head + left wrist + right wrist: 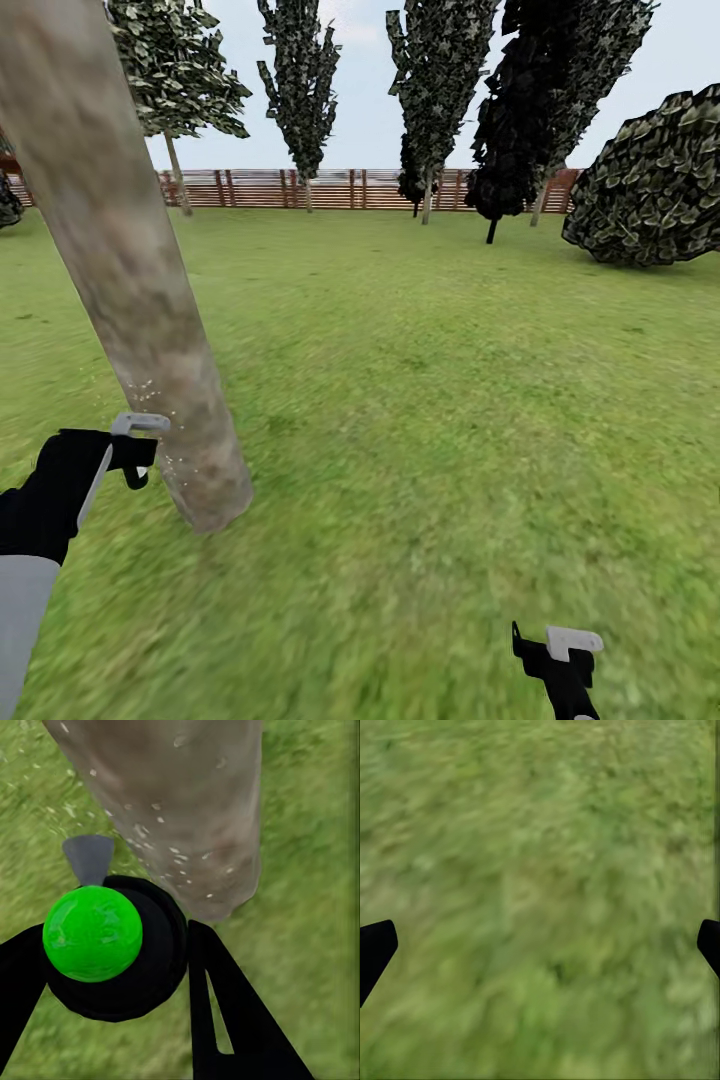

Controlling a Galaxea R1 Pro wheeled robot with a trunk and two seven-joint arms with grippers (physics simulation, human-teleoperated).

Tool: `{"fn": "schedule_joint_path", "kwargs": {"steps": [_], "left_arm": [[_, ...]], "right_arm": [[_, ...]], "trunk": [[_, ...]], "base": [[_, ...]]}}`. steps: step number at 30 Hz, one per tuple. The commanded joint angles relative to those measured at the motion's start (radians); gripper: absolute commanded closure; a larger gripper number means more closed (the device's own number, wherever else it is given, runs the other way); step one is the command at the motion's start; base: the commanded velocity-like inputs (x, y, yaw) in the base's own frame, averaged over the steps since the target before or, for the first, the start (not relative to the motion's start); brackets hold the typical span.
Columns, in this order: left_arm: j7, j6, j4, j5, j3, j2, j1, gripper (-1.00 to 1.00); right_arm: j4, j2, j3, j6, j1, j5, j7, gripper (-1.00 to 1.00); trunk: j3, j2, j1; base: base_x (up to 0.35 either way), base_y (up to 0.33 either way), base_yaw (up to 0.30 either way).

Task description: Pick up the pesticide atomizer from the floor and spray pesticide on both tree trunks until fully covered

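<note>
A thick, pale mottled tree trunk (130, 270) leans across the left of the head view and meets the grass floor (420, 420) close in front of me. My left gripper (132, 450) is beside its base, shut on the pesticide atomizer (136, 468). In the left wrist view the atomizer (112, 952) is a round black body with a bright green spot and a grey nozzle pointing at the trunk (180, 802). Small white specks dot the bark near the nozzle. My right gripper (560, 645) hangs low over grass, open and holding nothing (540, 945).
A brown slatted fence (350, 188) runs along the back of the lawn, with several tall trees (300, 80) in front of it. A black-leaved tree (510, 150) and a big dark bush (650, 180) stand at the right. Open grass lies between.
</note>
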Motion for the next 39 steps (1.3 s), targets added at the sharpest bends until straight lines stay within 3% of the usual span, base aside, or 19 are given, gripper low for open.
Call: {"fn": "schedule_joint_path", "kwargs": {"steps": [1,8,17,20,23,26,29,33,34,36,39], "left_arm": [[0.002,0.000,0.000,-0.002,0.000,-0.003,0.000,1.00],[0.012,0.000,0.000,-0.003,0.000,-0.010,0.000,1.00],[0.012,0.000,0.000,-0.006,0.001,-0.038,0.000,1.00],[0.013,-0.002,0.011,-0.006,0.009,-0.031,0.005,1.00],[0.018,-0.007,0.063,-0.009,0.044,-0.009,0.007,1.00],[0.020,-0.012,0.119,-0.009,0.056,0.004,0.008,1.00],[0.022,-0.087,0.229,-0.007,0.050,-0.005,0.025,1.00],[0.022,-0.219,0.306,-0.004,0.056,-0.004,0.058,1.00],[0.022,-0.225,0.317,-0.004,0.058,-0.001,0.060,1.00],[0.021,-0.239,0.338,-0.006,0.071,0.012,0.062,1.00],[0.022,-0.299,0.377,-0.006,0.091,0.069,0.063,1.00]], "right_arm": [[0.000,0.000,0.000,0.000,0.000,0.000,0.000,-1.00],[0.000,0.000,0.001,0.000,0.000,0.000,0.000,-1.00],[0.000,0.001,0.001,0.000,0.000,0.001,0.000,-1.00],[0.000,0.001,0.001,0.000,0.000,0.001,0.000,-1.00],[0.000,0.001,0.001,0.000,0.000,0.001,0.000,-1.00],[0.000,0.001,0.001,0.000,0.000,0.001,0.000,-1.00],[0.000,0.001,0.001,0.000,0.000,0.001,0.000,-1.00],[0.000,0.001,0.001,0.000,0.000,0.001,0.000,-1.00],[0.000,0.001,0.001,0.000,0.000,0.001,0.000,-1.00],[0.000,0.001,0.001,0.000,0.000,0.001,0.000,-1.00],[0.000,0.001,0.001,0.000,0.000,0.001,0.000,-1.00]], "trunk": [[0.000,0.000,0.000],[0.000,0.000,0.000],[0.000,0.000,0.000],[0.000,0.000,0.000],[0.000,0.000,0.000],[0.000,0.000,0.000],[0.000,0.000,0.000],[0.000,0.000,0.000],[0.000,0.000,0.000],[0.000,0.000,0.000],[0.000,0.000,0.000]], "base": [[0.083,-0.270,0.001],[0.116,-0.268,0.017],[0.148,-0.264,0.252],[0.148,-0.264,0.071],[0.155,-0.258,0.011],[0.168,-0.245,0.001],[0.068,-0.094,0.000],[0.006,-0.008,0.000],[0.000,0.000,0.000],[0.000,0.000,0.000],[0.000,0.000,0.000]]}}
